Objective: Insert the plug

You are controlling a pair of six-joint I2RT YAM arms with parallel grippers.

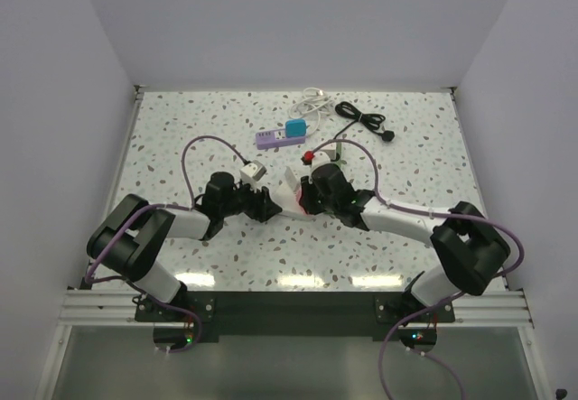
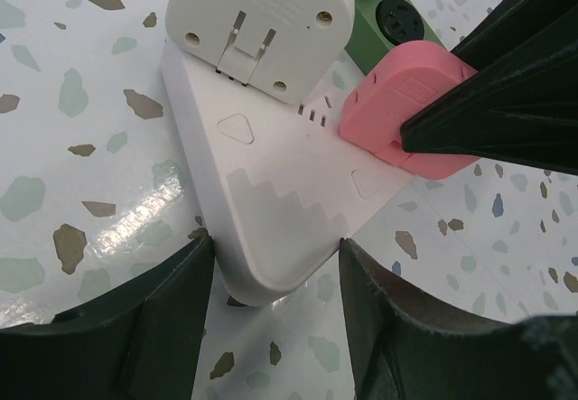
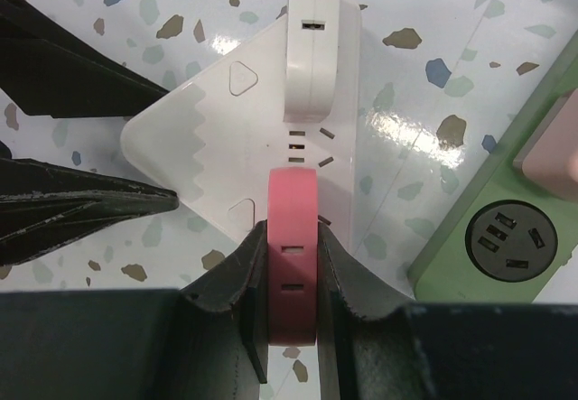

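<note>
A white triangular socket block [image 2: 271, 210] lies flat on the speckled table, and also shows in the right wrist view [image 3: 208, 138] and the top view [image 1: 291, 194]. A white plug [image 2: 262, 21] sits in one of its outlets. My left gripper [image 2: 275, 240] is shut on the block's near rounded corner, with its fingers [image 2: 163, 319] touching both sides. My right gripper [image 3: 293, 233] is shut on a pink plug [image 3: 293, 255] and holds it against the block's face by a corner outlet. The plug's prongs are hidden. The pink plug [image 2: 406, 102] also shows in the left wrist view.
A green power strip [image 3: 506, 228] lies just right of the block, seen also from the top [image 1: 336, 153]. Farther back are a purple strip [image 1: 269, 138] with a blue plug [image 1: 296, 129], a white cable [image 1: 312, 104] and a black cable [image 1: 361, 118].
</note>
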